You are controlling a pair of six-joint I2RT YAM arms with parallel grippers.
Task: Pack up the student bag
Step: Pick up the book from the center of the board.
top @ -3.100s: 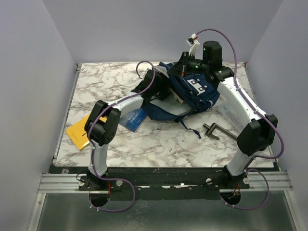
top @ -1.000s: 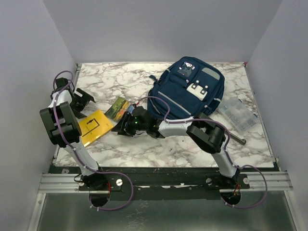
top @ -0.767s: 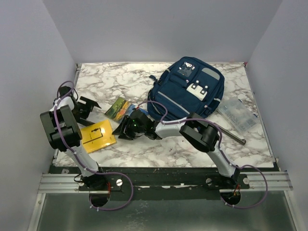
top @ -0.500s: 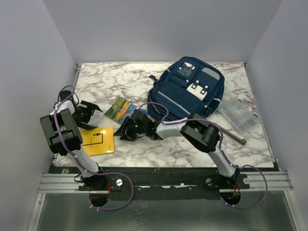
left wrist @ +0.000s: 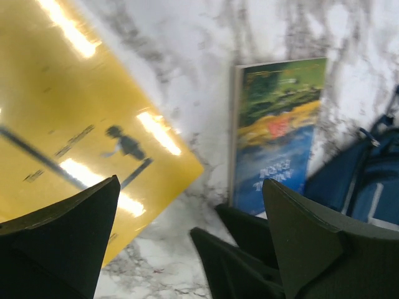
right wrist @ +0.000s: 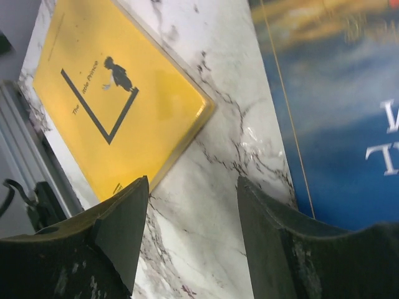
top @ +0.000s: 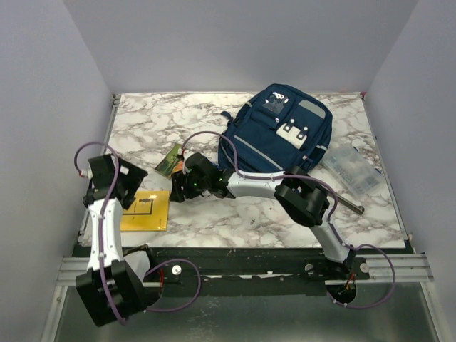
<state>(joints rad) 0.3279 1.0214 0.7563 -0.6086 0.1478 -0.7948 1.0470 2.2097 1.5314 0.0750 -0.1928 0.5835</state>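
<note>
Risk of collision: left tool [left wrist: 191,180] and right tool [right wrist: 193,180], both open and empty, crowded near blue book [left wrist: 277,131] at nine o'clock.

The student bag [top: 281,139] is dark blue with grey stripes and white clips; the table [top: 157,121] is white with grey wavy lines; ahead and left of the left claw [left wrist: 190,184], the yellow book [left wrist: 75,124] has a black line and a tiny black figure; ahead and right, the other book [left wrist: 277,134] is green, yellow and blue.
</note>
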